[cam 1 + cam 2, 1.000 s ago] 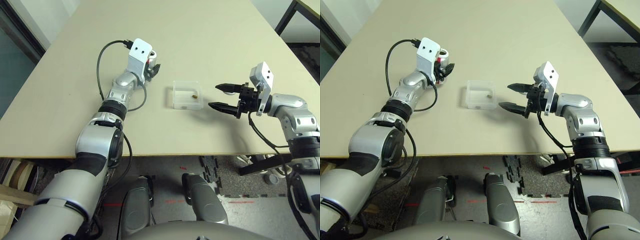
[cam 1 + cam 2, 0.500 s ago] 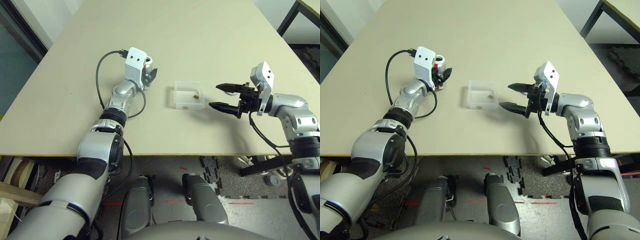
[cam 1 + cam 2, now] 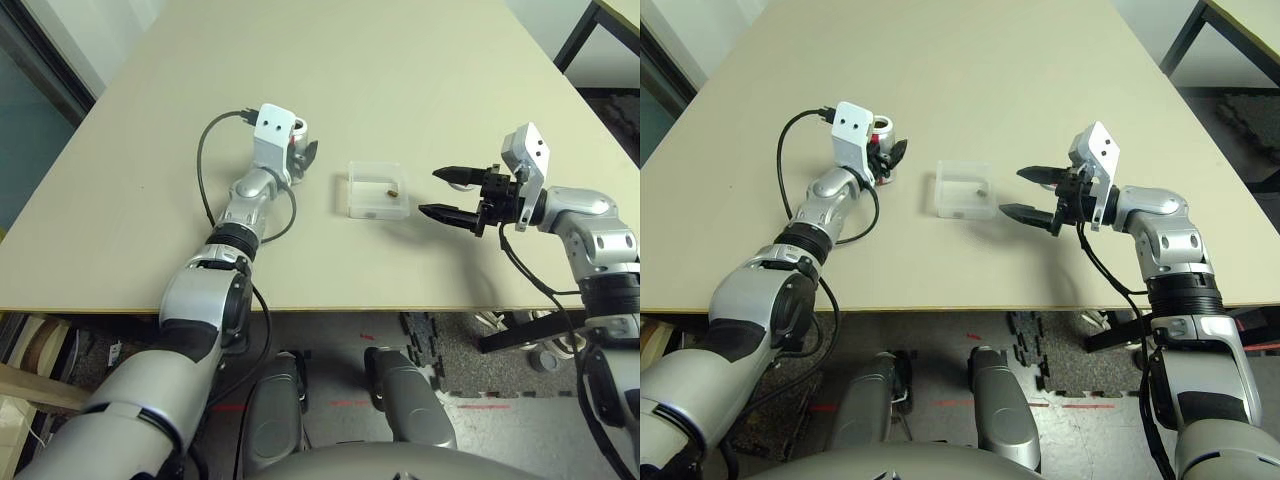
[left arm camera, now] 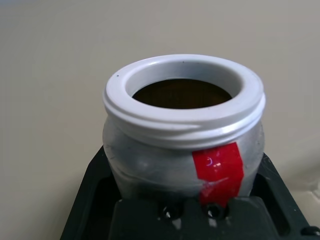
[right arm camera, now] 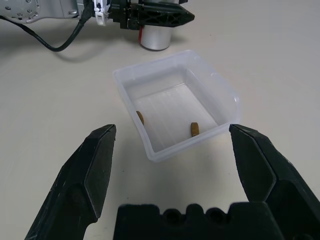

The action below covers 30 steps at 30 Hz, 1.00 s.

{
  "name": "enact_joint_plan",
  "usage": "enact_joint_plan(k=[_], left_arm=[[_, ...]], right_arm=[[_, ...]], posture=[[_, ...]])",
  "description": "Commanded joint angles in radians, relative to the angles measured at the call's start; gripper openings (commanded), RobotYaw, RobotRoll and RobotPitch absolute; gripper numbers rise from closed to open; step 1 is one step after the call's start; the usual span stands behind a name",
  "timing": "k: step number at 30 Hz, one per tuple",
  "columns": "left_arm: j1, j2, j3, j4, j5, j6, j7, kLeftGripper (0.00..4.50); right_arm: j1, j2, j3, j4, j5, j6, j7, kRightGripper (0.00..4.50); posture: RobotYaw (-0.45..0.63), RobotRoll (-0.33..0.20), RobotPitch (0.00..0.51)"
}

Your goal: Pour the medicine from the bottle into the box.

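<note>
Beside box (image 3: pixel 377 190), left hand (image 3: pixel 303 152) grips bottle (image 4: pixel 184 134) upright; right hand (image 3: pixel 446 194) spread wide, apart.

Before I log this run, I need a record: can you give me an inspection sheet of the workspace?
Surface: beige table, bare apart from the job's things.
Job's things: small grey-white pill bottle with red stripe, upright, mouth open; clear square plastic box with two brownish pills inside.
Clutter: nothing seen.
Grippers: left gripper shut on the bottle; right gripper open, facing the box, apart from it.
Cables: black cable looping at the left wrist.
Surroundings: black table frame, far right.
</note>
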Motion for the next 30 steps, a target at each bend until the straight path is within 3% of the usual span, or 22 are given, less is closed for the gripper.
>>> enact_joint_plan(k=[1,8,13,30], left_arm=[[0.026,0.002,-0.039,0.026,0.049,-0.010,0.029,2.79],[0.031,0.006,-0.051,0.038,0.062,0.023,0.063,2.79],[0.035,0.003,-0.044,0.034,0.054,0.036,0.057,4.47],[0.085,0.001,-0.011,-0.025,0.001,0.022,-0.006,4.49]], right_arm=[[0.008,-0.010,-0.002,-0.016,-0.002,0.004,-0.003,4.50],[0.009,-0.009,-0.001,-0.020,-0.001,0.005,-0.004,4.50],[0.007,-0.006,0.002,-0.017,-0.002,0.004,-0.003,4.50],[-0.011,0.011,0.011,0.033,-0.014,-0.029,0.006,4.50]], posture=[[-0.24,0.000,0.149],[-0.24,0.000,0.150],[-0.24,0.000,0.151],[-0.21,0.000,0.151]])
